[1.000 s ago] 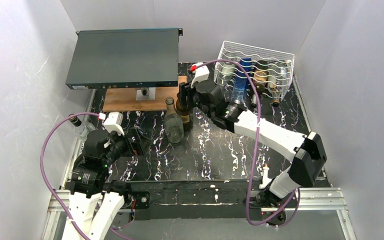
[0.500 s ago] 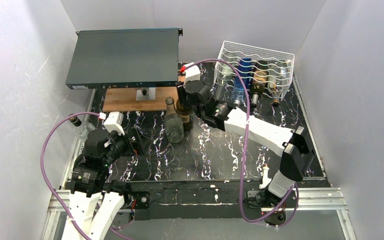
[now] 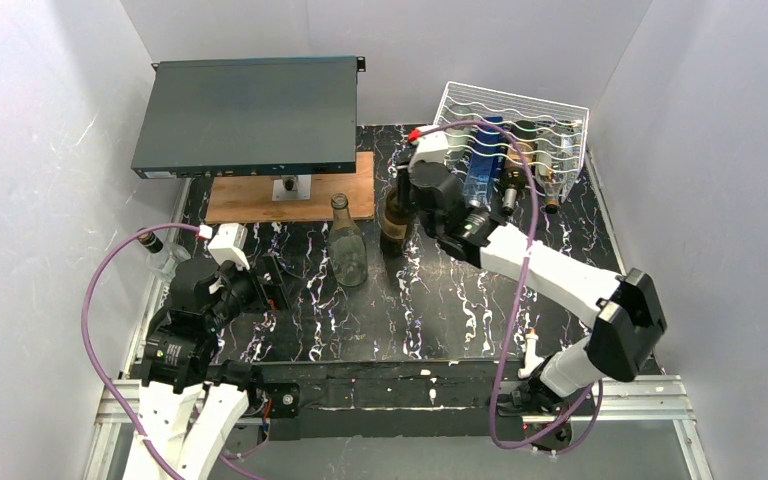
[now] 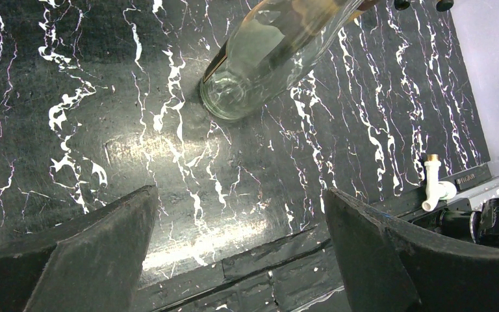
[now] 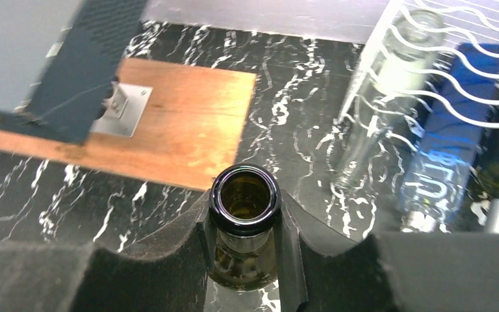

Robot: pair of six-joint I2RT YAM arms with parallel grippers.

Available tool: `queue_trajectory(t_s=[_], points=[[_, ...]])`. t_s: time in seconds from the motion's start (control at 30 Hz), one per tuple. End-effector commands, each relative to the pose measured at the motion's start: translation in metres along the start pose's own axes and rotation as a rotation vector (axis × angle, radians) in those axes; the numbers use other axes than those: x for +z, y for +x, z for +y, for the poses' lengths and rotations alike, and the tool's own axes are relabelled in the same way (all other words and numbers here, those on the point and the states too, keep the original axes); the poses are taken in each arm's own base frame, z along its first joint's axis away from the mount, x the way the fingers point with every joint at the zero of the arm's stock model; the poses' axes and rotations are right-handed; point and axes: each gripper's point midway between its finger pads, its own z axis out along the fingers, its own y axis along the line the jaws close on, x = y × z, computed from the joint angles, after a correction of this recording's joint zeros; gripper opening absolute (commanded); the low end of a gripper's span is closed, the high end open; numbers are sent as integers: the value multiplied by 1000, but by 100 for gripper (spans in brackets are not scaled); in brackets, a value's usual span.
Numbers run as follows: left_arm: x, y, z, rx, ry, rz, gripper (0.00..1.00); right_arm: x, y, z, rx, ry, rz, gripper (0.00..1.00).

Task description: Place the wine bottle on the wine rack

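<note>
Two arms in the top view. Far left, the left gripper (image 3: 272,282) hovers over the table (image 3: 410,320) with its jaws spread wide and nothing between them; the left wrist view shows only bare black marble between the fingers (image 4: 114,240). Just right of it we see a clear bottle (image 3: 348,250) standing upright, near the gripper but apart from it. Behind that sits a wooden board (image 3: 250,205) with a dark metal box (image 3: 245,115) raised over it.

Centre: the wine bottle (image 3: 394,218), brown glass, is upright just right of the clear one and off the board's right end. The right gripper (image 3: 403,190) is pinched on its neck. In the right wrist view the fingers (image 5: 188,240) press both sides of the neck right under the open mouth (image 5: 245,194). We cannot tell if its base touches the table.

Right, at the back: the wine rack (image 3: 520,105), white wire, near the held bottle but not touching it. It carries several bottles, a blue bottle (image 3: 482,165) among them.
</note>
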Motion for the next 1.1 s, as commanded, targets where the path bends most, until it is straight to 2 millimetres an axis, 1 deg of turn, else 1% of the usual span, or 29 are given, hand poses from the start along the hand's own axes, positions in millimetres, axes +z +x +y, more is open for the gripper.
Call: queue_trajectory(t_s=[0.0,0.1,0.17,0.2,0.27,0.37,0.47,0.67,0.83,0.93,1.07], points=[[2,2,0,10,3,7,99,-16,-45,-35,166,37,-215,1],[1,1,1,10,2,5,99,-28,-41,-47,172,36,-312,1],[1,1,0,11,3,2,99,-38,-30,-62,201,65,-357,1],[1,1,1,11,2,2,99,-41,-20,-68,214,78,-362,1],[1,1,1,11,1,5,99,-48,-8,-75,238,87,-352,1],[2,1,1,10,2,7,99,-55,15,-78,251,69,-304,1],[2,2,-1,11,10,14,99,-62,42,-79,242,45,-236,1],[3,3,-1,10,13,23,99,-78,90,-84,183,7,-103,1],[4,3,-2,11,19,24,99,-89,121,-95,158,19,-34,1],[4,3,-2,10,20,26,99,-94,132,-100,162,26,-17,1],[4,3,-2,9,21,27,99,-96,148,-100,168,21,17,1]])
